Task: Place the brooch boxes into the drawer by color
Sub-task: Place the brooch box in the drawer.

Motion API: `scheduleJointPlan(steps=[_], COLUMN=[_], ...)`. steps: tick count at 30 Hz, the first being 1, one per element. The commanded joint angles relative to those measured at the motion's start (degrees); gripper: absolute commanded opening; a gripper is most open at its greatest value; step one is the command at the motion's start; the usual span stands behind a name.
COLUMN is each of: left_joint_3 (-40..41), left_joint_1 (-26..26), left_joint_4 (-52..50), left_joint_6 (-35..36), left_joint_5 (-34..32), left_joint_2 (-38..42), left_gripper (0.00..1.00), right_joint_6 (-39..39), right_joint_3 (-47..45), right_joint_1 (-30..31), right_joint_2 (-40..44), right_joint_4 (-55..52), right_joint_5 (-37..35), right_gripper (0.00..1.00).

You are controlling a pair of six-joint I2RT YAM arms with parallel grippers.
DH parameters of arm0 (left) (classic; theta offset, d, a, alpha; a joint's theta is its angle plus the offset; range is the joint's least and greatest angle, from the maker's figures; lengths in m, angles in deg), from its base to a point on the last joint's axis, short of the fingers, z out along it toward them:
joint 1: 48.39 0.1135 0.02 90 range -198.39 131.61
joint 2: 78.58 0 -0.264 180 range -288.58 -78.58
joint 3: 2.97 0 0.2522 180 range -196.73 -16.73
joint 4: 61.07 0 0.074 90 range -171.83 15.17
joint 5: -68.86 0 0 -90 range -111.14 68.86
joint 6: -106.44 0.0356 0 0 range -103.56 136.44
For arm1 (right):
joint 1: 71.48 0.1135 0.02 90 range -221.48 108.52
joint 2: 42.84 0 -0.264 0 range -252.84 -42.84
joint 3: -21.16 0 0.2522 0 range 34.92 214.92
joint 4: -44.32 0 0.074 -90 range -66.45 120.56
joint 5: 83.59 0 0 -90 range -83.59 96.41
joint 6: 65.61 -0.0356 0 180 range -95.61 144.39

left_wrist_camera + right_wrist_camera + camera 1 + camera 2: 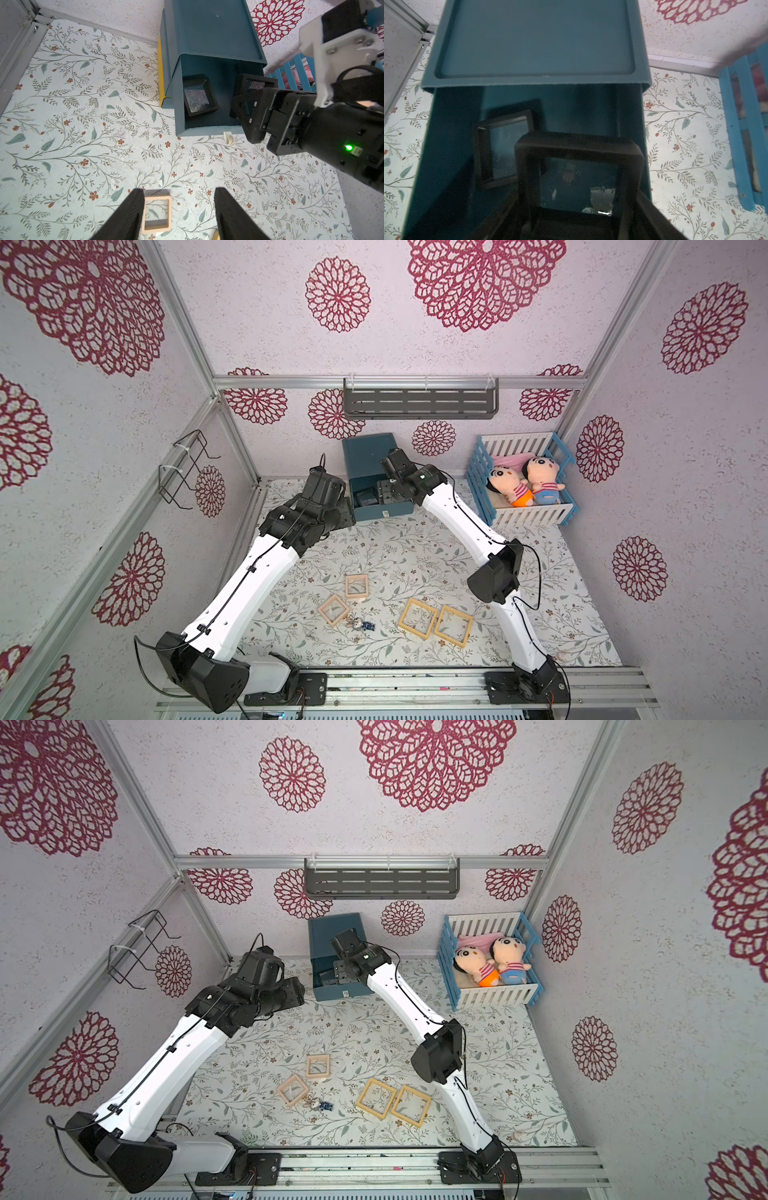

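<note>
The second black box (579, 178) hangs tilted in the open top drawer (207, 129), right side, clamped in the right gripper (242, 106); the first black box (199, 96) lies at its left. Judged the black pair's drop-off: next, release and back out clear of the drawer wall. The left gripper (178, 190) hovers spread, empty (pink boxes (356, 586) and yellow-tan boxes (417, 618) wait on the near mat (415, 556))

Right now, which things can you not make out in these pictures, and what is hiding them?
- Right hand: its own arm covers most of it in both top views; the right wrist view shows it dark and cut off.
- Held black box: no view shows whether it touches the drawer floor.
- Left hand: hidden under its wrist in both top views.
- Trinket: too small in a top view to identify.
</note>
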Motion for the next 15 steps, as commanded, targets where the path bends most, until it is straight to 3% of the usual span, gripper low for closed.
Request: scheduleJointPlan(steps=[1,8,15], left_joint_3=[0.0,-0.1,-0.1], left_joint_1=[0.5,0.6,0.7], left_joint_4=[-0.3,-0.1,0.0], left_joint_6=[0.3,0.3,0.0], left_joint_5=[0.4,0.8,0.9], left_joint_2=[-0.5,-1.1,-1.1], left_gripper=[0.61,0.61,0.61], right_joint_6=[1.4,2.4,2.0], right_joint_3=[2.4,3.6,3.6], right_joint_1=[-1.2,-1.6,-1.7], right_joint_2=[-0.6,-2.8,-3.6], right_joint_4=[2.8,3.9,3.2], right_joint_5=[1.1,3.7,4.1], right_gripper=[0.47,0.52,0.69])
